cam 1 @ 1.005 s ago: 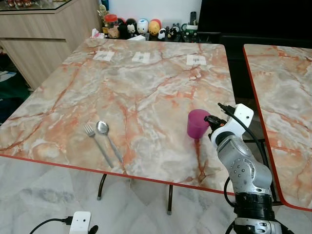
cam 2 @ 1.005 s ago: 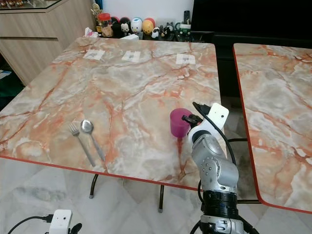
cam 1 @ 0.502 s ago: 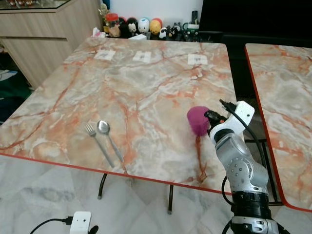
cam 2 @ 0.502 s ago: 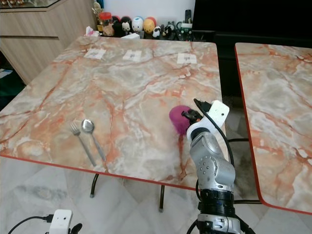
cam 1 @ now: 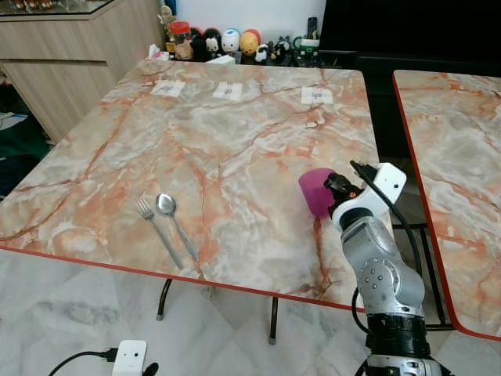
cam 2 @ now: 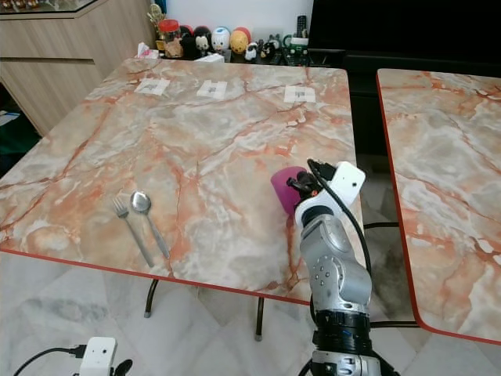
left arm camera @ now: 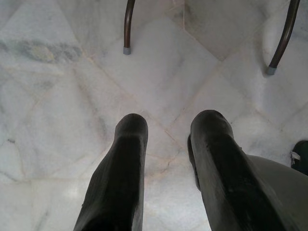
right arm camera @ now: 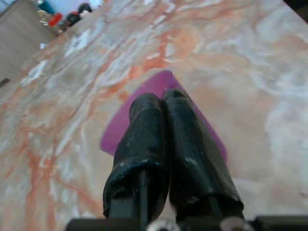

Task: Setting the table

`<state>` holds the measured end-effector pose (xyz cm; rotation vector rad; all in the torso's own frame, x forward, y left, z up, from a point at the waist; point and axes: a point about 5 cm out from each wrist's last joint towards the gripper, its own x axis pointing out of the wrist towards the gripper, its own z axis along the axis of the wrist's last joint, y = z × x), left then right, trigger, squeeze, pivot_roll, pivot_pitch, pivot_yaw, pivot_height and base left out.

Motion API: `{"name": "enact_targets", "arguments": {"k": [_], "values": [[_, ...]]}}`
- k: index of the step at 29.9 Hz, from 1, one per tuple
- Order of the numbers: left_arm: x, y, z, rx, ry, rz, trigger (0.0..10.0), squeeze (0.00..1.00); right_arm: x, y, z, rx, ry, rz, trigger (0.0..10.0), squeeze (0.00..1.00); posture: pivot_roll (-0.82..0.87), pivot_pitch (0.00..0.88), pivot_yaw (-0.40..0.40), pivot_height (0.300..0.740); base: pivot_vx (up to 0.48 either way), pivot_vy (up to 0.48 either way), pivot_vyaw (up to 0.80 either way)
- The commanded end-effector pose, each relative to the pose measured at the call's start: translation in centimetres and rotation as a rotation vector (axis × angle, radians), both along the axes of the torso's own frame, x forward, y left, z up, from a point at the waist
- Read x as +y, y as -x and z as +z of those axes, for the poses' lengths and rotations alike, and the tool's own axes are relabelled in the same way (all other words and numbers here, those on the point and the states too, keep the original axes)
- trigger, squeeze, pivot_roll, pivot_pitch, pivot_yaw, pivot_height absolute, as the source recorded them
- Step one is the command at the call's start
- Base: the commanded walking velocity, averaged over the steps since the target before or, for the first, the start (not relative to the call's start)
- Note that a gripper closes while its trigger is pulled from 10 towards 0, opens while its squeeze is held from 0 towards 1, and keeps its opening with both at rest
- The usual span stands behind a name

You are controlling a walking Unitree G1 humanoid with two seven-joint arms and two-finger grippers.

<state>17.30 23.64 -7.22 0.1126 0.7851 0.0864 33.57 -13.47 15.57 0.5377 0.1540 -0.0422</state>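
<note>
One purple cup (cam 1: 317, 193) lies tipped at the right claw's (cam 1: 337, 188) nine o'clock, its rim pinched; left claw (left arm camera: 166, 144) hangs spread.

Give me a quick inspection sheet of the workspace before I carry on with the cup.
Surface: marble table, red-edged; a second table to the right.
Job's things: purple cup tilted near the right edge; fork and spoon side by side at the front.
Clutter: three paper cards on the far side.
Grippers: right gripper shut on the cup's rim; left gripper open, above the floor.
Cables: black cable on the right wrist.
Surroundings: figurines, wooden cabinet.
</note>
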Motion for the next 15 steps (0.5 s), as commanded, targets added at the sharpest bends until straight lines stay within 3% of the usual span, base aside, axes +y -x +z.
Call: {"name": "enact_targets", "arguments": {"k": [1,2,3,4,5,6,13,15], "values": [[-0.11,0.82,-0.48,0.039,-0.001,-0.007,10.0,0.0,-0.05,0.23,-0.9,0.044,-0.005,-0.014,10.0,0.0,-0.04,0.096,0.032,0.74,0.0,0.0,0.0],[-0.11,0.83,-0.49,0.04,0.0,-0.007,10.0,0.0,-0.11,0.27,-0.94,0.044,-0.005,-0.018,10.0,0.0,-0.04,0.096,0.033,0.74,0.0,0.0,0.0],[-0.11,0.84,-0.49,0.04,0.0,-0.007,10.0,0.0,-0.13,0.29,-0.95,0.042,-0.005,-0.02,10.0,0.44,-0.04,0.096,0.033,0.74,0.0,0.0,0.0],[-0.1,0.84,-0.49,0.041,0.0,-0.007,10.0,0.0,-0.18,0.32,-0.98,0.043,-0.007,-0.027,10.0,0.63,-0.04,0.097,0.032,0.74,0.0,0.0,0.0],[-0.09,0.85,-0.49,0.041,0.0,-0.007,10.0,0.0,-0.22,0.35,-1.0,0.043,-0.01,-0.031,10.0,0.64,-0.04,0.097,0.032,0.74,0.0,0.0,0.0],[-0.06,0.86,-0.49,0.042,-0.001,-0.007,10.0,0.0,-0.18,0.4,-1.03,0.044,-0.011,-0.032,10.0,0.79,-0.04,0.098,0.033,0.74,0.0,0.0,0.0],[-0.01,0.83,-0.46,0.04,-0.002,-0.006,10.0,0.0,0.19,0.59,-1.02,0.047,-0.016,-0.028,10.0,0.69,-0.04,0.097,0.034,0.74,0.0,0.0,0.0],[0.0,0.82,-0.45,0.04,-0.002,-0.007,10.0,0.0,0.15,0.69,-0.76,0.03,-0.021,-0.045,10.0,0.71,-0.04,0.096,0.035,0.74,0.0,0.0,0.0]]}}
